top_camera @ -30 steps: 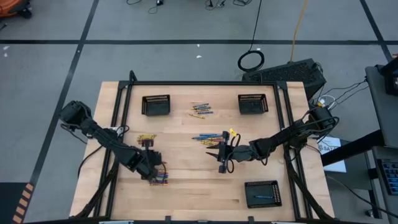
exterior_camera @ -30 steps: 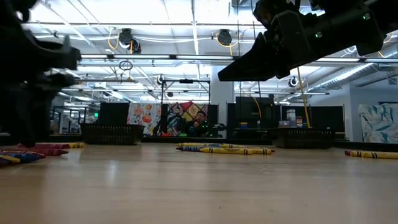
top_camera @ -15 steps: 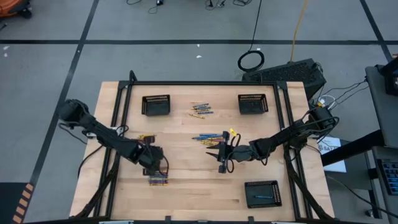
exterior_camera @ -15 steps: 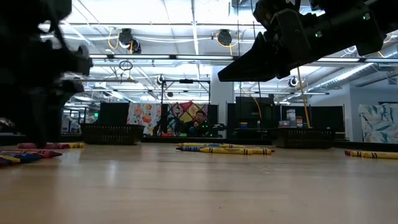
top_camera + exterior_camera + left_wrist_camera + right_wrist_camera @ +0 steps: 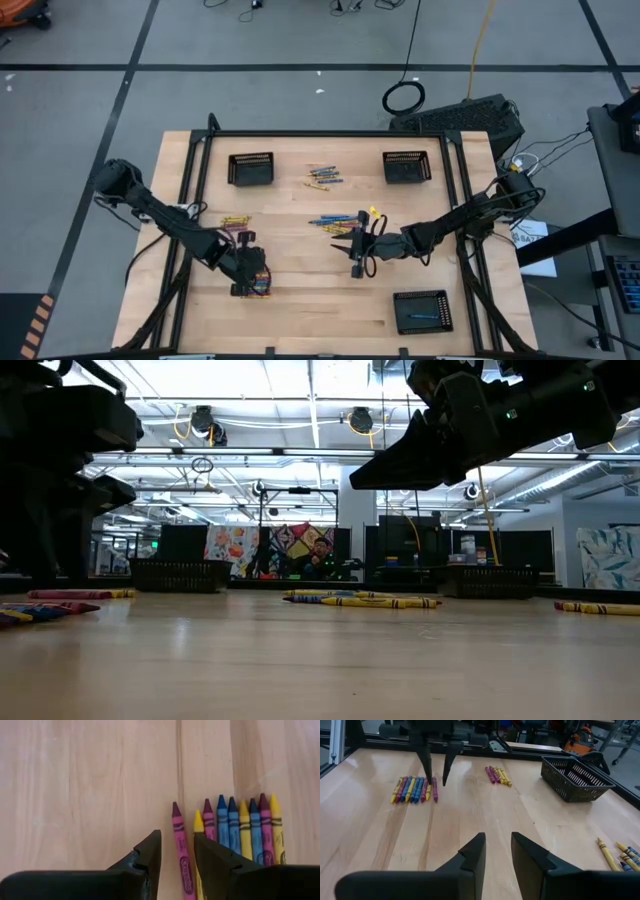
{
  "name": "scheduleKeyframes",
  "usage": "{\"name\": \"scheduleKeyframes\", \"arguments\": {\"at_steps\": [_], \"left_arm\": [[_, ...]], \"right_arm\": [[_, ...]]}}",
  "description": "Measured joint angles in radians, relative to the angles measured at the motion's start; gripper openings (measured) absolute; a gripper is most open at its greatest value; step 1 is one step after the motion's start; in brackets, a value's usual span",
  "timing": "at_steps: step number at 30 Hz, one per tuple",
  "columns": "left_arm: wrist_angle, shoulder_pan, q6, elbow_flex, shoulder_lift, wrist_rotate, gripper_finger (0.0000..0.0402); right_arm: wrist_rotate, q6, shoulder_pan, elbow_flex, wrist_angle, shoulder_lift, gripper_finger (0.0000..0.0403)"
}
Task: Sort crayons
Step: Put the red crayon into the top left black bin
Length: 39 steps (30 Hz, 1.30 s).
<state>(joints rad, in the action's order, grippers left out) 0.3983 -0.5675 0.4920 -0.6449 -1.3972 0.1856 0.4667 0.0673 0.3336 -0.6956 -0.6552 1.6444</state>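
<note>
Crayons lie in a tight row on the wooden table, on its near left part, and I take this row as the landmark. Directly over the row stands the left gripper: its two dark fingers are parted and straddle one pink crayon at the end of the row, with a small gap on each side, so they grasp nothing. This pink crayon lies a little apart from its neighbours, which are yellow, pink and blue and touch side by side.

To the right of the row, near the table's middle, hangs the right gripper above bare wood, its fingers released and empty. A black mesh basket sits at the near right corner, well apart from the row.

Just behind the row lies a smaller group of crayons. Farther back and to the right, more crayons are scattered, and another cluster lies between two mesh baskets at the far edge.
</note>
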Motion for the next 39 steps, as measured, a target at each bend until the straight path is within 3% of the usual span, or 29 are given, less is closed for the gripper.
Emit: {"name": "scheduleKeyframes", "arguments": {"at_steps": [15,24,31,34,39], "left_arm": [[0.002,0.000,0.000,0.000,-0.070,0.015,0.0118],[0.131,0.002,-0.004,-0.002,-0.069,0.074,0.0118],[0.185,0.004,0.031,-0.004,-0.068,0.043,0.0117],[0.222,0.004,0.074,0.002,-0.067,0.039,0.0098],[0.228,0.004,0.078,0.023,-0.067,0.030,0.0033]], "right_arm": [[0.000,0.000,0.000,0.000,0.001,0.000,0.0077],[0.000,0.000,0.000,0.000,0.001,0.000,0.0077],[0.000,0.000,0.000,0.000,0.001,0.000,0.0077],[0.000,0.000,0.000,0.000,0.001,0.000,0.0077],[0.000,-0.004,0.000,0.000,0.003,0.000,0.0077]]}}
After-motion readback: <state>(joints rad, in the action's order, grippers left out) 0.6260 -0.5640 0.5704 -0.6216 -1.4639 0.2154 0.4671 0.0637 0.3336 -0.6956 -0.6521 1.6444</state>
